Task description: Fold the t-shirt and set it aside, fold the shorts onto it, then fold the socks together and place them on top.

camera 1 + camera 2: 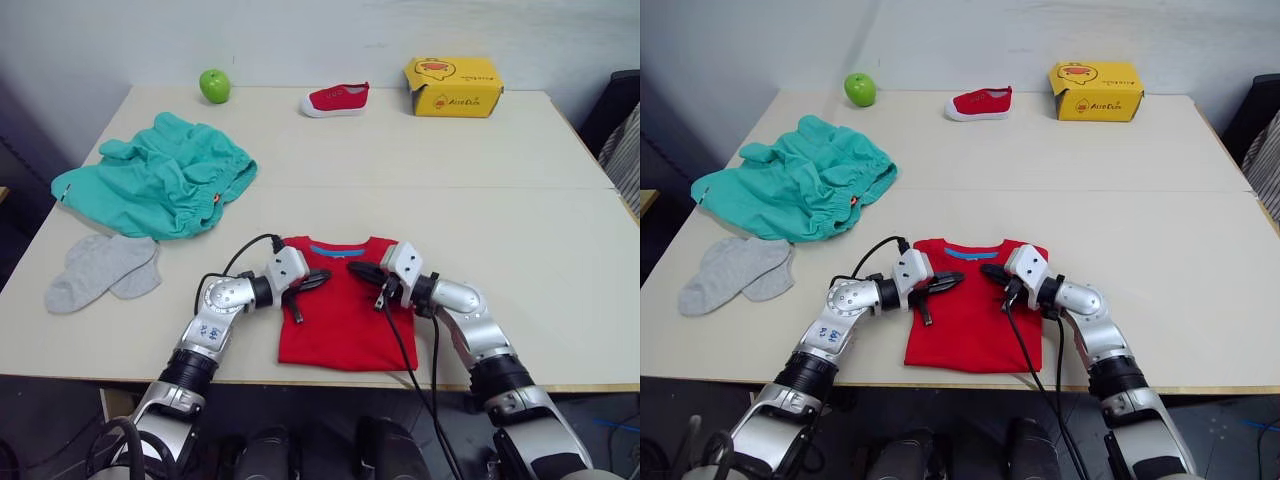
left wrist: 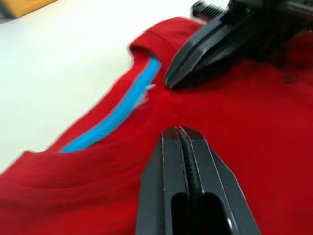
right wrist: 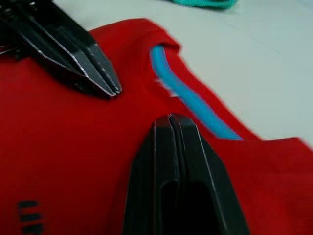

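Observation:
The red t-shirt (image 1: 340,318) lies flat near the table's front edge, sleeves folded in, blue collar band (image 2: 117,115) facing the far side. My left gripper (image 1: 324,275) and right gripper (image 1: 353,267) point at each other just over the shirt's upper chest, tips a few centimetres apart, both shut with nothing seen between the fingers. In the left wrist view my own shut gripper (image 2: 178,132) faces the right gripper (image 2: 168,81). The teal shorts (image 1: 160,180) lie crumpled at the left. The grey socks (image 1: 100,270) lie overlapping in front of the shorts.
A green apple (image 1: 214,85), a small red shoe (image 1: 336,99) and a yellow cardboard box (image 1: 452,87) stand along the table's far edge. Bare tabletop (image 1: 520,230) stretches to the right of the shirt. Black cables hang from both wrists.

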Controlling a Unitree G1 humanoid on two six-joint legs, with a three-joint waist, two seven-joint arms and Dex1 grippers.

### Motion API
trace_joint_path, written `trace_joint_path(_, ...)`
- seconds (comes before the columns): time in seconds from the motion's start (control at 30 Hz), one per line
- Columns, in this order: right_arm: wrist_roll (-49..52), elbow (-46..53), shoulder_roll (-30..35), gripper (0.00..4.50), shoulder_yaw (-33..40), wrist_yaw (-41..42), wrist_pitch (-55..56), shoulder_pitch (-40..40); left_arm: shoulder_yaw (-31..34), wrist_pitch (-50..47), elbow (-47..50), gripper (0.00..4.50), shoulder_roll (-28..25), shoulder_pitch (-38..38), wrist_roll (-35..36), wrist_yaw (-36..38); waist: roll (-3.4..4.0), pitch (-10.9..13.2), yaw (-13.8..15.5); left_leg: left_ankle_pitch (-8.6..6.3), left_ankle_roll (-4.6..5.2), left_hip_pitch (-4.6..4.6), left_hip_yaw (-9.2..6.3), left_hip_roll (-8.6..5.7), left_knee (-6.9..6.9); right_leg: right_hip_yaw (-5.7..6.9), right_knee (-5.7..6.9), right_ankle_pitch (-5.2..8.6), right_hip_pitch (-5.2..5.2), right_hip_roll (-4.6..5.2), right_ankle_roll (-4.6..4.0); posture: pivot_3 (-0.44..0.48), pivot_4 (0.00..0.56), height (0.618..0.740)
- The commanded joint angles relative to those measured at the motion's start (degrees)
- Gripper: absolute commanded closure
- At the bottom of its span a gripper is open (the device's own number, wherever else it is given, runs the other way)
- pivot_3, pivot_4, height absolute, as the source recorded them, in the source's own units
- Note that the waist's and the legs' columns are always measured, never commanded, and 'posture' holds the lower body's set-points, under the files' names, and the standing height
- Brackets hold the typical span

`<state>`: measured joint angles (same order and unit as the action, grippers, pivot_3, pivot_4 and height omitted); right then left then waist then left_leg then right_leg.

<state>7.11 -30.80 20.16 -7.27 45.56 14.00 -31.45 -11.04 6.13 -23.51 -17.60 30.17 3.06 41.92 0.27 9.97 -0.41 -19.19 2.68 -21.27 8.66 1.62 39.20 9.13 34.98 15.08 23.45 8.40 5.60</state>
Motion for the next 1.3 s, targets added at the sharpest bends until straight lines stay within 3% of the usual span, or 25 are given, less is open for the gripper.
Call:
trace_joint_path(0.03,-0.9,-7.1,2.4,4.5,3.5,-2.3,1.7,-1.7,0.1,-2.6,-1.0,4.44,-0.2,-2.0,-1.2,-1.3,0.0,0.0,0.0,0.01,-0.01,0.04,-0.01,0.02,0.0,0.0,0.02,0.0,-0.02,0.0,0.0,0.0,0.15,0.74)
trace_joint_path(0.3,1.1,-15.6,6.5,4.5,9.3,-3.4,4.5,-4.7,0.5,-0.9,0.4,4.44,0.6,-4.4,-0.5,-1.1,0.01,-0.1,-0.6,0.02,-0.03,0.1,-0.04,0.04,-0.01,-0.04,0.02,0.0,-0.08,0.04,-0.01,0.0,0.15,0.74)
trace_joint_path(0.37,8.5,-8.8,7.8,4.5,12.2,4.0,-3.4,-2.1,1.3,2.0,0.2,4.44,1.1,-4.5,0.2,-0.7,0.01,-0.1,-0.6,0.02,-0.03,0.08,-0.04,0.03,-0.01,-0.04,0.01,0.0,-0.07,0.05,0.0,0.0,0.15,0.74)
trace_joint_path(0.4,13.8,-3.3,10.1,4.33,13.1,8.9,-13.5,-0.1,0.5,5.3,-0.1,4.48,0.4,-4.3,-0.9,0.3,0.01,-0.1,-0.6,0.02,-0.03,0.05,-0.09,0.03,-0.01,-0.07,-0.02,0.0,-0.07,0.07,0.0,0.0,0.15,0.74)
trace_joint_path(0.47,19.6,4.8,13.9,3.92,15.1,13.1,-24.4,3.3,0.3,9.9,-0.4,4.5,-0.3,-4.1,-1.3,1.6,0.04,0.0,-0.2,0.01,-0.01,-0.06,-0.22,0.03,-0.02,-0.16,-0.08,0.0,-0.06,0.13,-0.01,0.0,0.15,0.74)
trace_joint_path(0.57,30.9,17.6,20.9,2.86,18.2,14.1,-48.4,8.6,2.1,11.2,0.4,4.5,-0.4,-3.9,2.5,4.3,0.06,0.0,0.1,-0.04,0.02,-0.14,-0.25,0.07,-0.01,-0.19,-0.22,0.0,-0.01,0.31,-0.02,0.0,0.15,0.74)
trace_joint_path(0.67,41.0,24.1,26.2,1.75,20.5,11.3,-71.7,11.5,3.7,10.4,3.3,4.5,-0.5,-4.3,7.8,8.9,0.04,0.0,0.0,-0.09,-0.05,-0.15,-0.3,0.18,-0.01,-0.18,-0.33,0.02,0.0,0.44,-0.07,0.0,0.15,0.74)
trace_joint_path(0.77,47.4,27.0,27.8,0.65,21.8,6.9,-89.5,12.5,3.9,7.0,7.1,4.5,-1.7,-5.8,12.7,15.0,0.03,0.0,-0.1,-0.11,-0.12,-0.15,-0.3,0.26,-0.01,-0.15,-0.5,0.07,0.04,0.4,-0.17,0.0,0.15,0.74)
trace_joint_path(0.83,48.6,28.0,25.5,0.03,22.1,2.5,-97.2,11.6,3.3,5.9,8.2,4.5,-2.7,-7.2,13.6,17.7,0.03,0.0,-0.1,-0.12,-0.16,-0.15,-0.3,0.27,-0.01,-0.14,-0.48,0.1,0.06,0.38,-0.22,0.0,0.15,0.74)
trace_joint_path(0.97,47.2,29.6,20.2,0.03,19.3,-4.3,-105.7,8.2,2.8,5.8,8.6,4.5,-4.0,-8.7,12.8,20.0,0.02,0.0,-0.2,-0.13,-0.18,-0.15,-0.24,0.26,-0.01,-0.15,-0.47,0.1,0.08,0.31,-0.22,0.0,0.15,0.74)
trace_joint_path(1.2,43.4,29.8,8.2,0.03,16.7,-11.2,-104.1,5.0,2.7,8.0,5.3,4.5,-4.0,-9.7,11.8,22.1,-0.29,-0.2,-0.9,-0.18,-0.28,-0.14,-0.24,0.39,-0.02,-0.12,-0.36,0.1,0.08,0.14,-0.22,0.0,0.15,0.74)
trace_joint_path(1.3,41.6,29.3,3.6,0.69,17.3,-13.5,-100.5,4.0,3.0,8.4,4.0,4.5,-3.9,-10.0,11.6,22.0,-0.34,-0.3,-1.6,-0.19,-0.33,-0.11,-0.18,0.49,-0.04,-0.08,-0.21,0.12,0.09,0.05,-0.25,0.0,0.15,0.74)
